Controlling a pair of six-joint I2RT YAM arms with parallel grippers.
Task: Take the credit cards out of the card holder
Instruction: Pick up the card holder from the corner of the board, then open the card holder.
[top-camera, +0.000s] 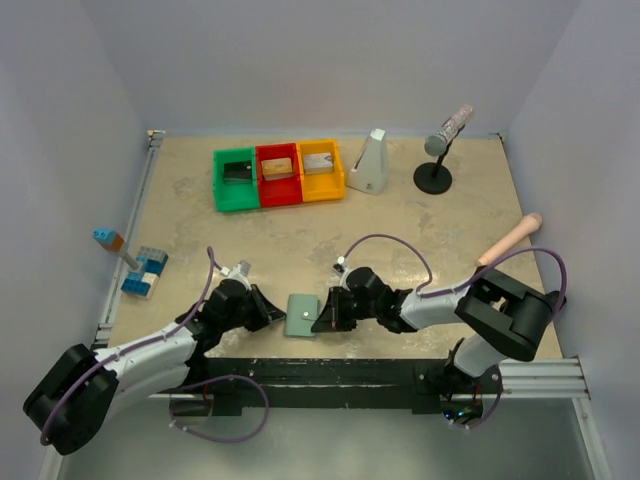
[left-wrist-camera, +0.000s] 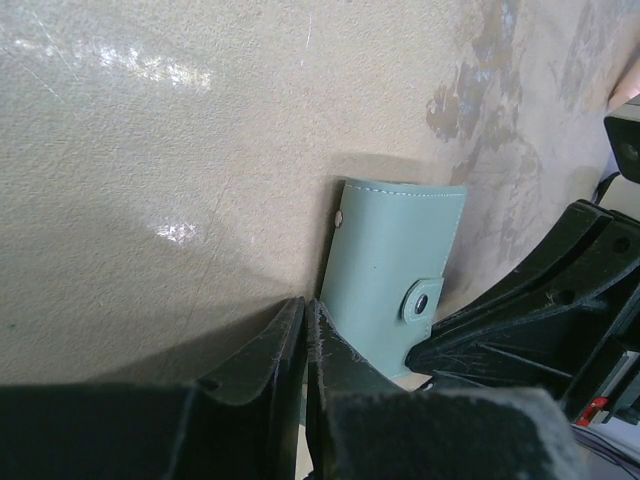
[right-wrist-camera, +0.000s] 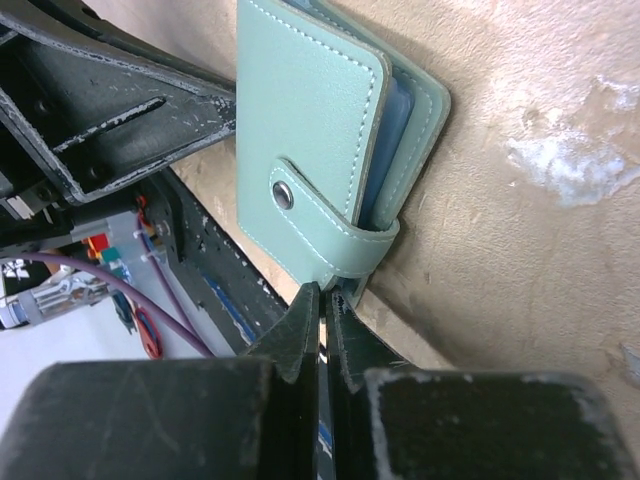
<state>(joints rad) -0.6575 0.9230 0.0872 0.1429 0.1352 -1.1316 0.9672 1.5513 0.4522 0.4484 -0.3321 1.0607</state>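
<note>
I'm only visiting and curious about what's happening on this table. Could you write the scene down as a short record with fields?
Card holder: closed, tab snapped, lying flat on the table
Inside: blue pocket edges peek out; no card seen in it
Left tool: shut, at the holder's edge
Right tool: shut, tips at the tab's fold
Far side: three coloured bins in a row

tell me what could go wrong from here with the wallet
1. The card holder is still snapped by its tab; the right gripper, shut at the tab's fold, may slip off without opening it.
2. The holder lies near the front edge of the table, so a tug might drag it off.
</note>
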